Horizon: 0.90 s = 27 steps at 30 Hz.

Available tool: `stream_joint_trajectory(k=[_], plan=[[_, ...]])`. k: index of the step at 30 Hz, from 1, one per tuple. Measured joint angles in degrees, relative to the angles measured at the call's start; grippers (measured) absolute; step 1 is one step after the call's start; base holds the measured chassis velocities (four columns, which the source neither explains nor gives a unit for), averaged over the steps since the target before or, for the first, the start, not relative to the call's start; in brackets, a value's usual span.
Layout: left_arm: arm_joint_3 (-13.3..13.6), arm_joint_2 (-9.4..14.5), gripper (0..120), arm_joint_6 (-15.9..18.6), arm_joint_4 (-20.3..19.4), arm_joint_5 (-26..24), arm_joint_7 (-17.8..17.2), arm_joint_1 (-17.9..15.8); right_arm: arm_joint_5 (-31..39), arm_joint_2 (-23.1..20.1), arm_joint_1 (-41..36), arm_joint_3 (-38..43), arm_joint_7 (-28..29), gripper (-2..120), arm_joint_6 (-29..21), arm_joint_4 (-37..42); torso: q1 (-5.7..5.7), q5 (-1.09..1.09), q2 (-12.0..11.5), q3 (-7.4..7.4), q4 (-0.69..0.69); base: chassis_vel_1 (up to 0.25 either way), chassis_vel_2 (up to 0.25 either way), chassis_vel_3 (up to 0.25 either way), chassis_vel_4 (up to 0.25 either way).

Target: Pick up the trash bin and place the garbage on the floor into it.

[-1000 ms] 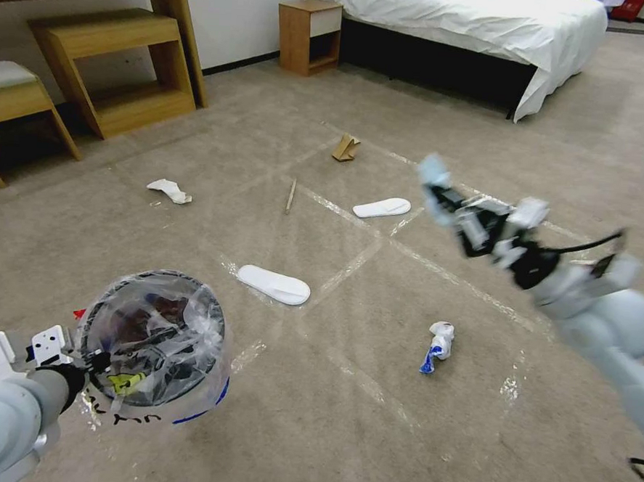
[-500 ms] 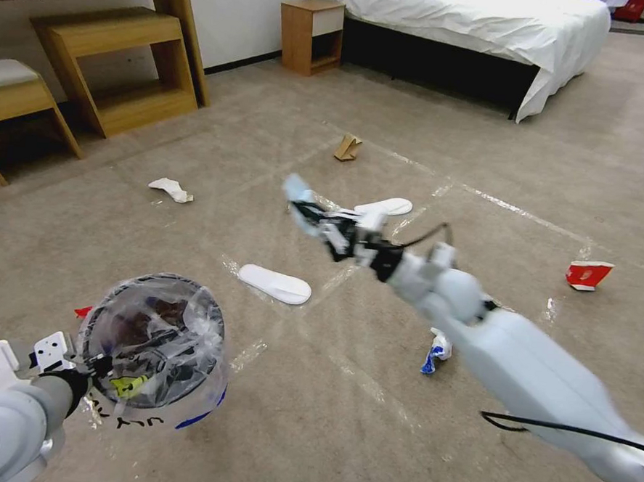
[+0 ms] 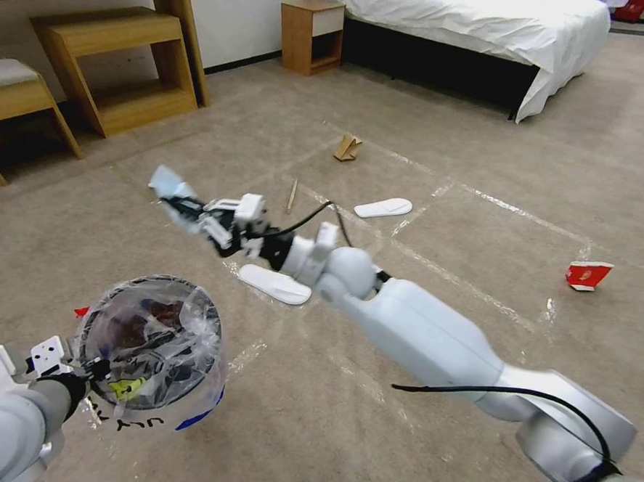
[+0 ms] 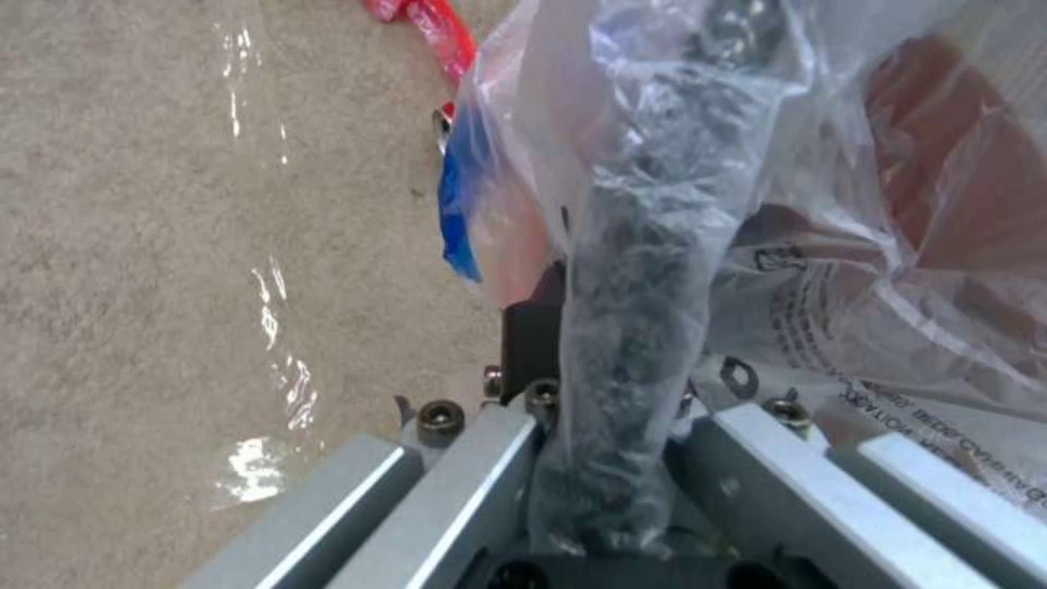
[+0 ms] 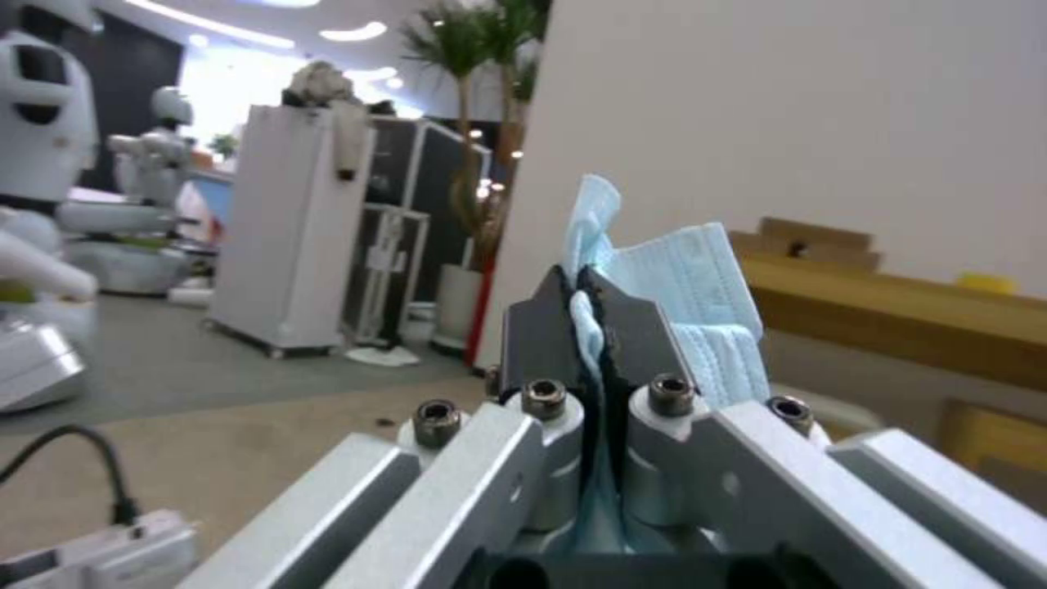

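Above the carpet at about 10 o'clock of the head view, the right gripper [image 3: 170, 197] carries a pale blue face mask [image 3: 167, 183] — its jaws are pinched tight on the folded cloth, as the right wrist view shows [image 5: 595, 307]. The bin [image 3: 152, 347] hangs low at 8 o'clock, held off the floor [image 3: 429, 153] by the left gripper [image 4: 622, 409], whose jaws clamp the bagged rim. The mask is up and to 12 o'clock of the bin's mouth, not yet over it.

To finish this step well, I judge the right arm should bring the mask squarely over the open mouth, low enough that the light cloth cannot drift, and only then part the jaws. The liner bulges over the rim, so aim for the middle — a release near the edge could leave the mask draped on the plastic. The bin should be kept level and quiet meanwhile.

Two slippers [image 3: 274, 284] [image 3: 382, 207], a stick [image 3: 291, 194], cardboard [image 3: 346, 148] and a red carton [image 3: 588, 274] lie about the floor
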Motion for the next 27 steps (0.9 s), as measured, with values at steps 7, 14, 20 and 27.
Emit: stream_joint_trajectory(k=[7, 14, 20, 27], plan=[[-0.32, -0.28, 0, 0.0, -0.11, -0.01, -0.01, 0.09, -0.71, 2.12, -0.06, -4.17, -0.33, 0, 0.3, -0.98, 0.0, 0.01, 0.0, 0.0, 0.0, 0.0, 0.0, 0.0, 0.0], [-0.8, -0.46, 0, 0.0, -0.65, -1.27, -0.7, 0.13, -1.39, 3.14, -0.73, -6.6, -1.11, 0, 0.55, -1.73, 0.0, 0.02, 0.0, 0.0, 0.02, 0.0, 0.0, 0.0, 0.0], [-1.46, 0.07, 0, 0.0, -1.19, -2.59, -1.53, 0.11, -2.9, 3.13, -2.56, -9.44, -1.39, 0, 1.14, -2.75, 0.0, 0.02, 0.0, 0.0, 0.01, 0.0, 0.0, 0.0, 0.0], [-1.62, -0.19, 0, 0.0, -1.34, -2.52, -1.59, 0.63, -4.35, 3.1, -4.62, -10.34, -1.4, 0, 1.6, -3.47, 0.0, 0.02, 0.0, 0.0, 0.01, 0.0, 0.0, 0.0, 0.0]])
